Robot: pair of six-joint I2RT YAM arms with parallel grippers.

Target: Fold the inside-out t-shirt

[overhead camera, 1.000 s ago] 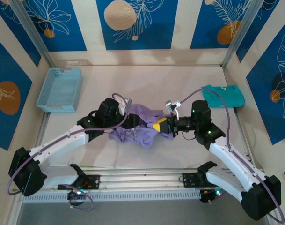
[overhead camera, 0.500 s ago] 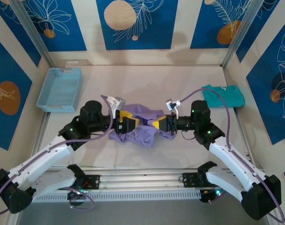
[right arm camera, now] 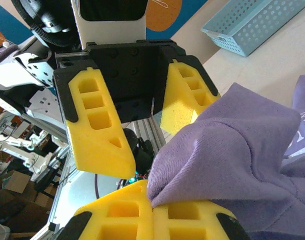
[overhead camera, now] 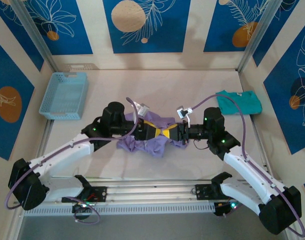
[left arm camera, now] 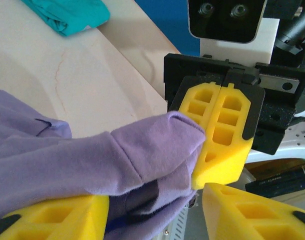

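Observation:
The inside-out t-shirt (overhead camera: 142, 144) lies bunched in a lavender heap at the table's middle. My right gripper (overhead camera: 171, 133) is shut on a raised fold of it; in the right wrist view the closed yellow pads (right arm camera: 117, 220) pinch the fabric (right arm camera: 242, 145) at their seam. My left gripper (overhead camera: 152, 131) faces the right one, tip to tip. Its jaws stand open around the same fold (left arm camera: 92, 155), with the left gripper (left arm camera: 157, 200) straddling the cloth. One finger (left arm camera: 52, 220) touches the fabric; the other (left arm camera: 252, 210) stands clear beside the right gripper's pads.
A light blue basket (overhead camera: 64, 95) sits at the far left. A folded teal-green shirt (overhead camera: 238, 101) lies at the far right by the wall. Aluminium rails run along the near edge between the arm bases.
The left arm drew back to the left, then swung right again until its fingers meet the right gripper over the fold, jaws narrower than before. The right arm has held still.

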